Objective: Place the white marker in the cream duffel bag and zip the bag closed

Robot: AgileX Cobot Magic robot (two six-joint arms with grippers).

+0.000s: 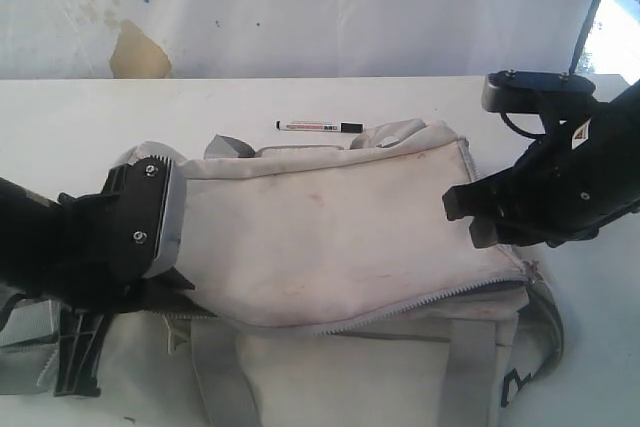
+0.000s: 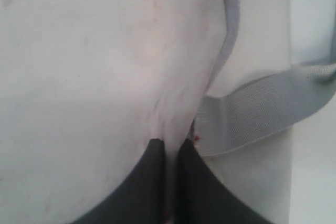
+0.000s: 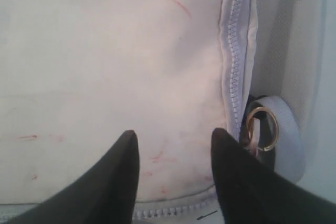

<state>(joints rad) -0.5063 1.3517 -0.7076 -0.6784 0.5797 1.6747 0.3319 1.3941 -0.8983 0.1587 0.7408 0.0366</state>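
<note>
**Marker outside the bag, left tool pinching fabric**

The white marker [image 1: 320, 127] lies flat on the surface [image 1: 80, 117], just beyond the far edge of the cream duffel bag [image 1: 330, 227]. It is outside the bag, and its black cap points toward the right of the exterior view. Neither tool touches it.

The bag fills the near half of the scene with its faintly pink-stained top flap facing up. The toothed zipper [image 3: 233, 66] runs along the flap's edge, and a grey strap [image 2: 262, 108] lies on the bag's side.

The left tool [image 2: 169, 145] is closed on a raised fold of the flap's fabric at the bag's left end. The right tool [image 3: 173, 135] hangs at the bag's right end with its fingers spread apart and gripping nothing. They sit over the flap, beside the zipper and a small metal ring [image 3: 262, 128].
</note>
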